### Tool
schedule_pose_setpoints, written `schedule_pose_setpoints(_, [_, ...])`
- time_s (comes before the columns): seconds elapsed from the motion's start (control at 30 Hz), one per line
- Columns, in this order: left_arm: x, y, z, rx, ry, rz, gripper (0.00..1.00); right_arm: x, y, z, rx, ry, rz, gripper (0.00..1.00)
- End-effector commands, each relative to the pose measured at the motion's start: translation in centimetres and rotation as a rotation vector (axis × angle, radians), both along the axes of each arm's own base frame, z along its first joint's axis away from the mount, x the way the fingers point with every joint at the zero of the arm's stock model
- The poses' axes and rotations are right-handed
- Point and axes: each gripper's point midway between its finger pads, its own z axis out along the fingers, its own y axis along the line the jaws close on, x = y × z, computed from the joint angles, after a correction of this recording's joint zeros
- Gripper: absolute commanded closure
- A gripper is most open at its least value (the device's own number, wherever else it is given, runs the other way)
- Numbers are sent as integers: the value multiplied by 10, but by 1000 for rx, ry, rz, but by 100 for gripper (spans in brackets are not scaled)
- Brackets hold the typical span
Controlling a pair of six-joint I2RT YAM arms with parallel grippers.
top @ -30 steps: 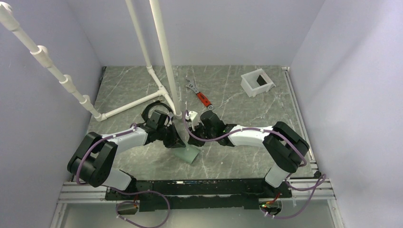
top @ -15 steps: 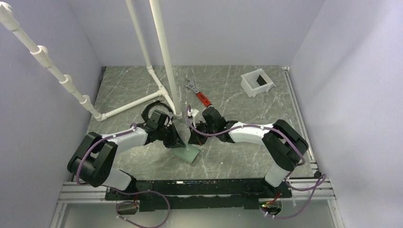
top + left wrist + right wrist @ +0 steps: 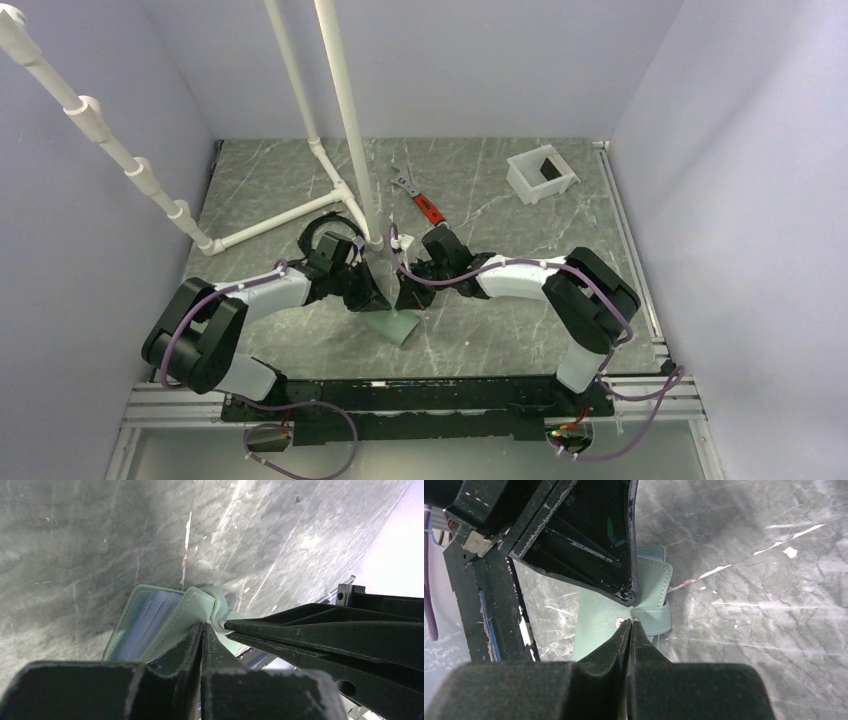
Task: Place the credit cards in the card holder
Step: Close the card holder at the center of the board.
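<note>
The grey-green card holder [image 3: 393,323] lies on the table between my two grippers, partly open. In the left wrist view its mint flap [image 3: 192,607] is raised, and clear plastic card [image 3: 150,625] sleeves sit beneath it. My left gripper [image 3: 201,626] is shut at the flap's edge. My right gripper [image 3: 630,621] is shut on the holder's snap strap [image 3: 655,619]; its fingers [image 3: 300,630] reach in from the right. The tan-brown card is not in view.
A red-handled wrench [image 3: 420,198] lies behind the grippers. A white square tub [image 3: 541,172] stands at the back right. A white pipe frame [image 3: 300,205] with upright poles stands at the back left, close to the left arm.
My right gripper is still at the card holder, beside the left gripper. The left arm and the holder have stayed put.
</note>
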Motion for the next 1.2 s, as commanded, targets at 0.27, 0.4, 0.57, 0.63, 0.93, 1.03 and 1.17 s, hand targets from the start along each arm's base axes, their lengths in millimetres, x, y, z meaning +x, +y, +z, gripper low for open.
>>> schedule_pose_setpoints(0.27, [-17,21,20,58,-12,61,54,3,3,10,37,93,-92,100])
schedule_pose_setpoints(0.4, [-44,29,18,38,118,151,46,-2,3,13,67,148,-141,100])
schedule_pose_setpoints(0.57, [-67,27,19,-47,220,243,45,-3,-2,14,97,167,-212,100])
schedule_pose_setpoints(0.63, [-68,28,17,-49,204,266,44,-3,-3,19,118,170,-231,100])
schedule_pose_setpoints(0.93, [-43,16,18,-40,46,204,43,-9,-3,34,189,190,-241,100])
schedule_pose_setpoints(1.03, [-41,22,13,46,57,198,47,-11,-2,37,206,199,-239,100])
schedule_pose_setpoints(1.17, [-39,25,6,130,60,180,49,-12,-2,40,219,206,-244,100])
